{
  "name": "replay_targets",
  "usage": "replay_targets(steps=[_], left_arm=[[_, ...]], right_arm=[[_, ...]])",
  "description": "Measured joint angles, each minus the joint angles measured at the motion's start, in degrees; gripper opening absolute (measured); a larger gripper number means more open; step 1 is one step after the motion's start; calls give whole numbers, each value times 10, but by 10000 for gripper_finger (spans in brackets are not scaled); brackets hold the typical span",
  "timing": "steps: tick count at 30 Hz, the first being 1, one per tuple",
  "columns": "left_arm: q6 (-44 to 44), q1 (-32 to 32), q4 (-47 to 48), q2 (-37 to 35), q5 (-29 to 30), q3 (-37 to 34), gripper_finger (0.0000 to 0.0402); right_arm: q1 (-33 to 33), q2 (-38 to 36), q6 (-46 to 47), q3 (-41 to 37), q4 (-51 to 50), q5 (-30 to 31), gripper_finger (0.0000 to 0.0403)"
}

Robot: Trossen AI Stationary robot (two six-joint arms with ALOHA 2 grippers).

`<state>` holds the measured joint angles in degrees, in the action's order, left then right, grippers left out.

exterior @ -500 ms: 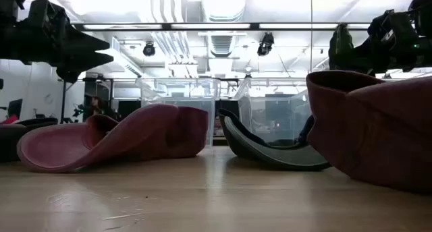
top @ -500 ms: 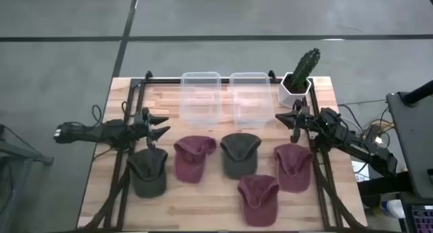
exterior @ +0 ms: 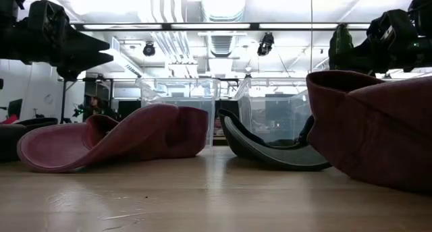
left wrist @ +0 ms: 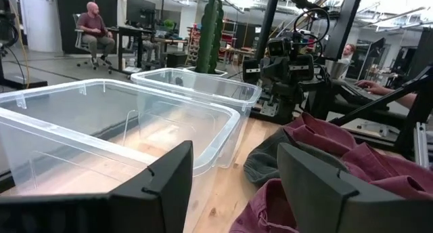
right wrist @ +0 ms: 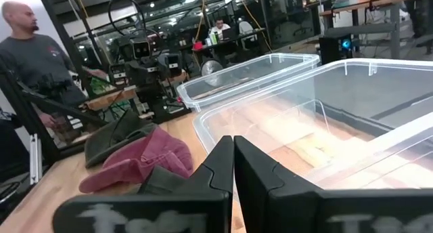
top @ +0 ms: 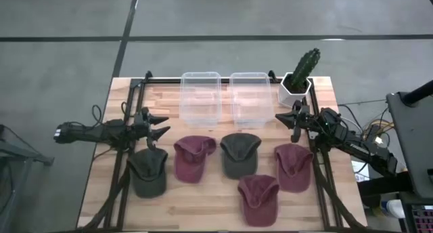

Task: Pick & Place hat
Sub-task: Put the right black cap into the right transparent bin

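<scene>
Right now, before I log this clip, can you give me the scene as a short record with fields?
hats: five on the table; three maroon hats, two dark green hats
bins: two clear plastic bins, both look empty
other: potted cactus at the back right corner
left end effector: open, above the table by the left bin, holding nothing
right end effector: shut, near the right bin, holding nothing
progress: no hat in a bin yet

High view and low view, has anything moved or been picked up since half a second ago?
Nothing visibly changed. The left hand is open above the table's left side, the right hand is shut beside the bins, and all five hats lie where they were.
</scene>
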<state>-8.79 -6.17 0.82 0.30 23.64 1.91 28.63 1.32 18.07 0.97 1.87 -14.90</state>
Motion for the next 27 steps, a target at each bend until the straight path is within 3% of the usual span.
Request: replay_targets(steps=[27], left_arm=[[-49,0,-4,0,4,0,208]], right_arm=[[0,0,14,0,0,0,9]])
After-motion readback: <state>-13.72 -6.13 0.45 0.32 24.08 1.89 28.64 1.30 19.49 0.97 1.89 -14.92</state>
